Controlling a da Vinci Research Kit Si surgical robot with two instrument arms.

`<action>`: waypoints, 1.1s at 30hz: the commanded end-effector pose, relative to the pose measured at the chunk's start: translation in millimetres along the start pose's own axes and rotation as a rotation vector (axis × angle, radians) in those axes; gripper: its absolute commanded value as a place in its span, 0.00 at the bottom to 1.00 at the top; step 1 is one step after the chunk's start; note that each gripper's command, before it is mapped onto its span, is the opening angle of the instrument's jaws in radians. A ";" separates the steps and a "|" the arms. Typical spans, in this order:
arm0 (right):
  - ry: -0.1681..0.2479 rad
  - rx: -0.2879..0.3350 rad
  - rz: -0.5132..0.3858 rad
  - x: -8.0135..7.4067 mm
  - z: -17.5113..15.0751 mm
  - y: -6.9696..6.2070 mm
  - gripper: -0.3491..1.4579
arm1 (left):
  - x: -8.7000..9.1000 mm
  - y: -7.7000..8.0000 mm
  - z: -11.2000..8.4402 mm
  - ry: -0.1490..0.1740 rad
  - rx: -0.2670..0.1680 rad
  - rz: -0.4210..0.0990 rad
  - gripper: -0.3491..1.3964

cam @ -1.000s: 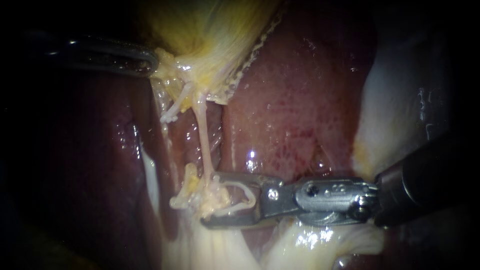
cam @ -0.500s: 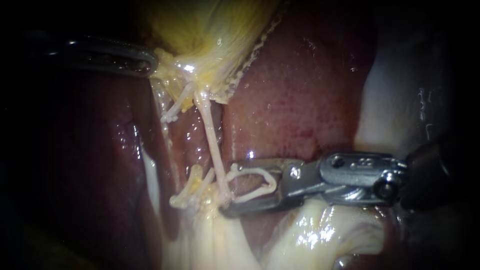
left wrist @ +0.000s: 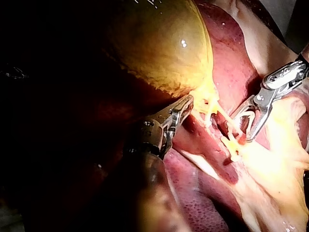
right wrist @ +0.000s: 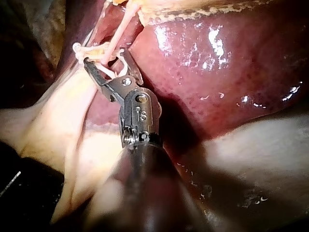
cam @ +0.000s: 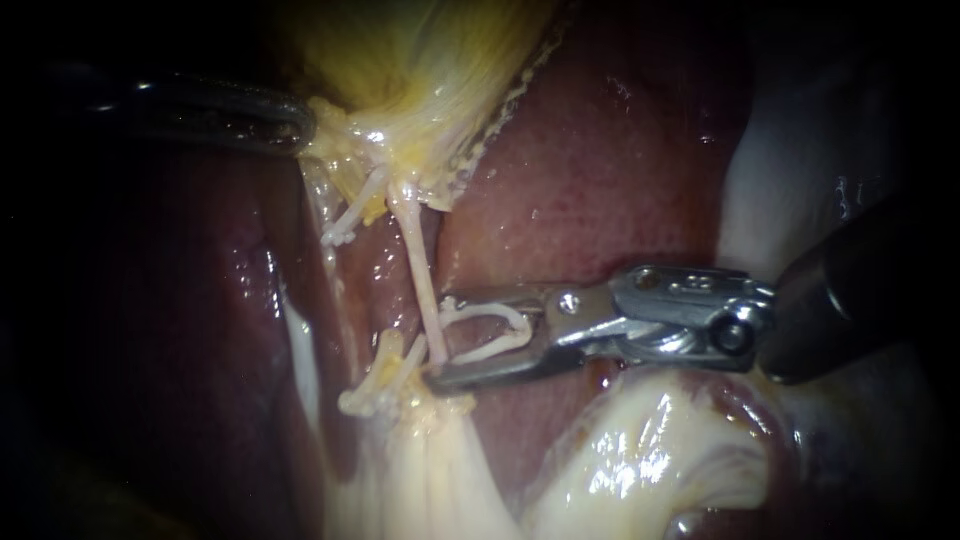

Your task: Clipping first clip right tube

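1. The left instrument (cam: 303, 127) comes in from the upper left of the frame; its jaws are clenched on the pale yellow lower end of the gallbladder (cam: 420, 60), which fills the upper centre
2. The right tube (cam: 418, 265) is a thin pink strand running from that gripped end down through the middle of the frame to pale fatty tissue (cam: 430, 450) at lower centre
3. A shorter whitish strand (cam: 350, 215) hangs just to its left
4. The right instrument (cam: 445, 340) enters from the right edge and lies almost level across the centre, its jaws standing apart and grasping an open white clip (cam: 522, 326), one leg against each jaw
5. The tube crosses at the mouth of those jaws; in the right wrist view it passes between the jaw tips, ahead of the clip's bend
6. The clip's legs are not closed on the tube
7. The dark red liver (cam: 600, 180) lies behind the tube and the right instrument
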 end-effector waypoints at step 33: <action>0.075 0.247 0.128 0.5 -0.1 -1.5 0.14 | 0.1 0.0 0.1 0.000 0.000 0.001 0.00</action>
